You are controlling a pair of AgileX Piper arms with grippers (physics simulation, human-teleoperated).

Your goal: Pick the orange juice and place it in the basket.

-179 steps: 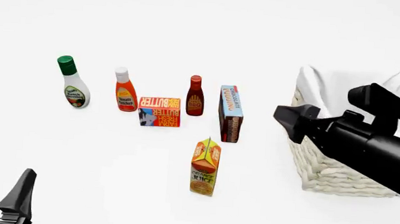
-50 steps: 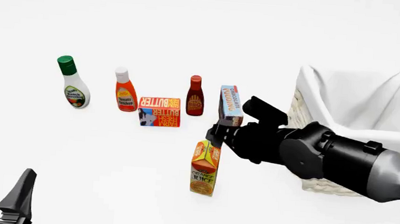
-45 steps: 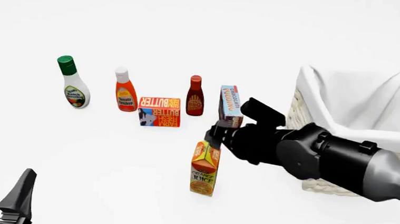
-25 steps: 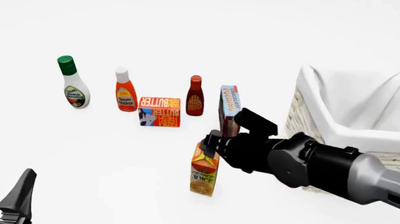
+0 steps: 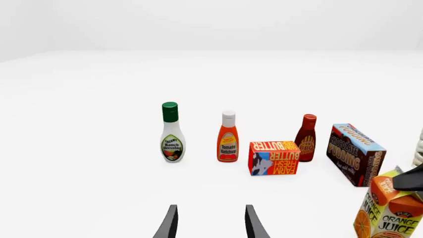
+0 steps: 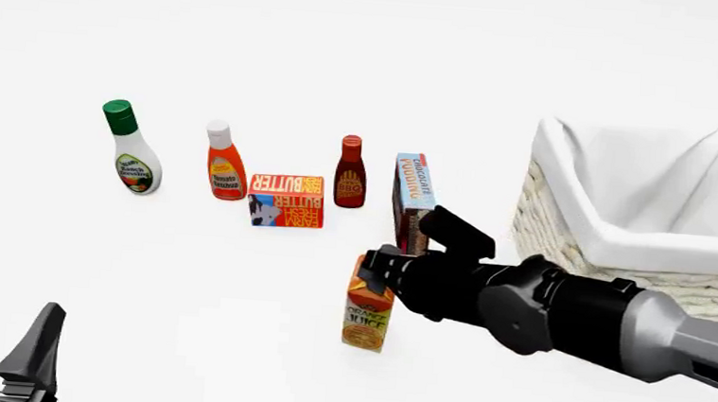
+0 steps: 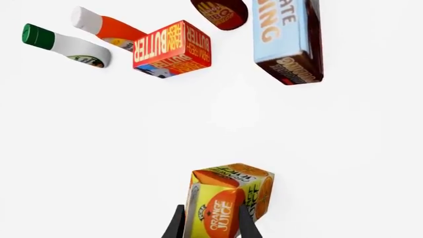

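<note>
**Right claw straddles the juice top**

The juice (image 6: 368, 317) stands upright on the table (image 6: 202, 275), left of the basket (image 6: 635, 241) and near the pudding box (image 6: 414, 201). The right gripper (image 7: 209, 225) has a finger on each side of the gabled top; whether they are pressing yet, I cannot tell. The left gripper (image 5: 210, 223) hangs parted, holding nothing. The carton looks light, stiff, smooth-sided; a hold on the flat walls below the gable seems safest against slipping.
</note>
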